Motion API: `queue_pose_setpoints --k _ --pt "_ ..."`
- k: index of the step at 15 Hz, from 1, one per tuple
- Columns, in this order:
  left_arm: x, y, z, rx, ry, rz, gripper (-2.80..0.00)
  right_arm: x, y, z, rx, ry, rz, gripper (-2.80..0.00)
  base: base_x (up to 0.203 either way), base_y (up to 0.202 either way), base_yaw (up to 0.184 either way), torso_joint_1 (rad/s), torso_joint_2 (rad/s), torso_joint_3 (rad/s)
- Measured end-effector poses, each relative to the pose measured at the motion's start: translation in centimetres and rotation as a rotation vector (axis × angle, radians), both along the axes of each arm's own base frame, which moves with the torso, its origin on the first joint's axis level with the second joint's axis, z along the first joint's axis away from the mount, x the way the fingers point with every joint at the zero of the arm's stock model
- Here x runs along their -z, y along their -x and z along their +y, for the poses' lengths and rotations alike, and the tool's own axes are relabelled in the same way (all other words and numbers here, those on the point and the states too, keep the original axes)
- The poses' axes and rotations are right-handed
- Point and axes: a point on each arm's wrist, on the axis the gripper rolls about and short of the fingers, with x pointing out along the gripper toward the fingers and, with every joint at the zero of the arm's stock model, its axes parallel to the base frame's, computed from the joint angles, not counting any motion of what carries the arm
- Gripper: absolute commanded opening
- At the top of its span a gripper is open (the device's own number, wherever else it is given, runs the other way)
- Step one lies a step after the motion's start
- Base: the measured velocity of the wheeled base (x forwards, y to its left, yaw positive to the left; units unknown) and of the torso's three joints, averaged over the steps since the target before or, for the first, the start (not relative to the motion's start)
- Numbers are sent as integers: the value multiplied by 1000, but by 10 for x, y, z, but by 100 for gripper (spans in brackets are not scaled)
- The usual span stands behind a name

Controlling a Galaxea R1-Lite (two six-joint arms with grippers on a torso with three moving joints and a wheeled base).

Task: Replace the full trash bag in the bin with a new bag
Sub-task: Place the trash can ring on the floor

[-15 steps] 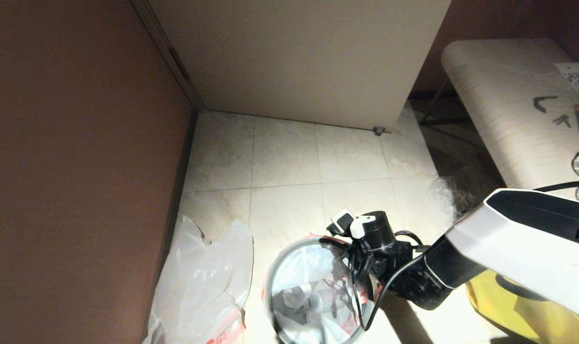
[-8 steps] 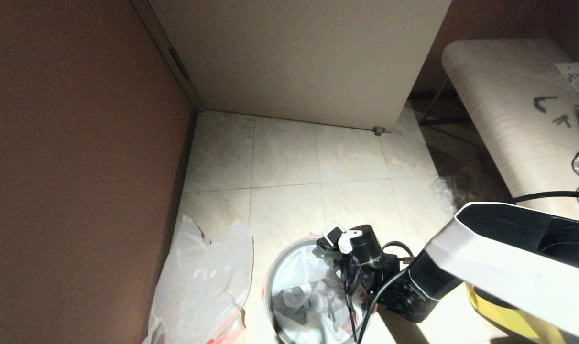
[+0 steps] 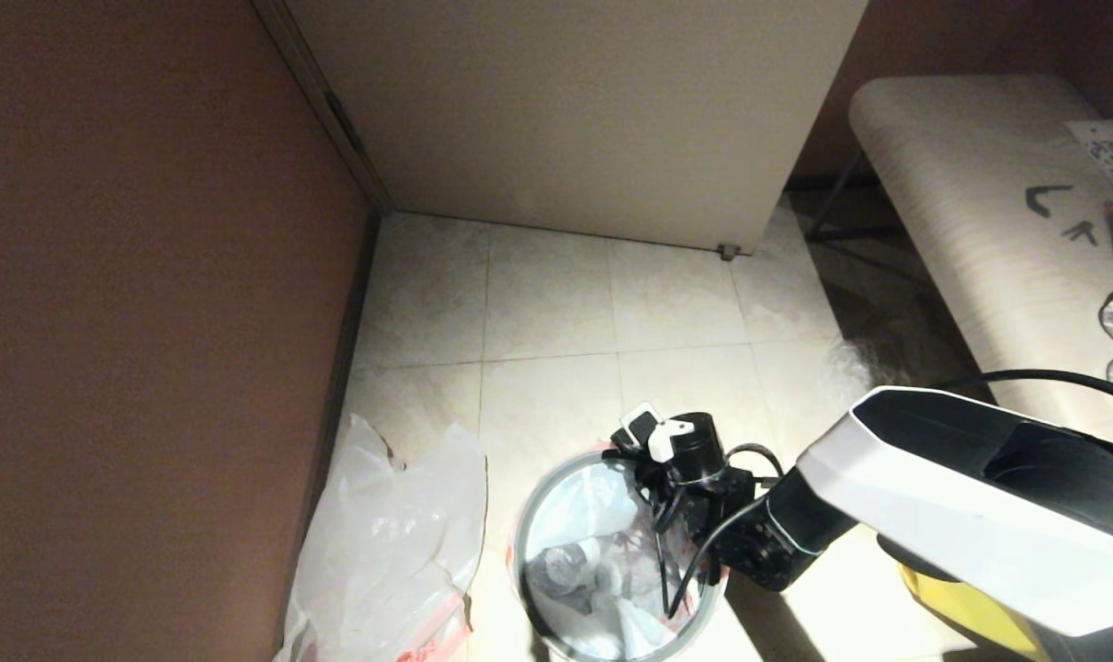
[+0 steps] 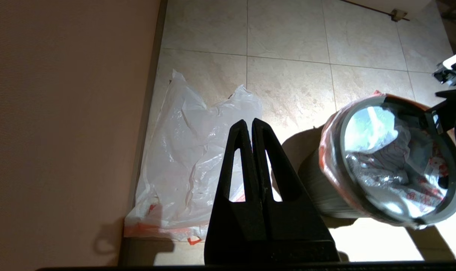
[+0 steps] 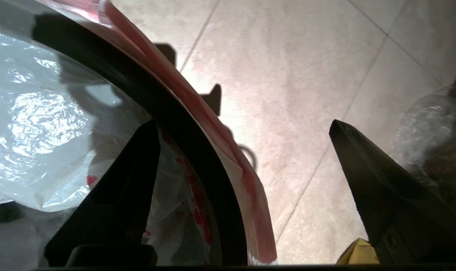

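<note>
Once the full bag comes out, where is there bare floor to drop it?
Bare tiles lie between the bin and the pale panel, bordered by the brown wall. Beside the bin it is crowded: the new bag lies toward the wall, the yellow bag opposite, where the open right claw straddles the rim. The left claw is shut.

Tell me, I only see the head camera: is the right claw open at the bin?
Observer: Yes. The right wrist view shows the right gripper open, straddling the hoop: one finger inside over the full trash bag, one outside.
Operator: Where's the other arm?
Observer: The left gripper is shut, up above the floor, pointing toward the new bag.
Operator: Is the full bag tucked over the bin?
Observer: Yes, its red edge folds down outside the bin, under the hoop.
</note>
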Motion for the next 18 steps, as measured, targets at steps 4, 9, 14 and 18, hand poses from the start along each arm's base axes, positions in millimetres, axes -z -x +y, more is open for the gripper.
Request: queue_pose_setpoints --k 4,9,14,18 --pt "0 0 0 0 0 0 -280 -15 0 -3 20 -16 -31 0 0 0 0 0 0 0" --pt "0 0 0 0 0 0 -280 -32 5 -7 22 -35 -53 0 0 0 0 0 0 0" --pt "0 0 0 0 0 0 -280 -39 5 -7 21 -58 -88 0 0 0 0 0 0 0" --pt "0 0 0 0 0 0 -280 -38 2 -11 29 -55 -87 -280 0 0 0 0 0 0"
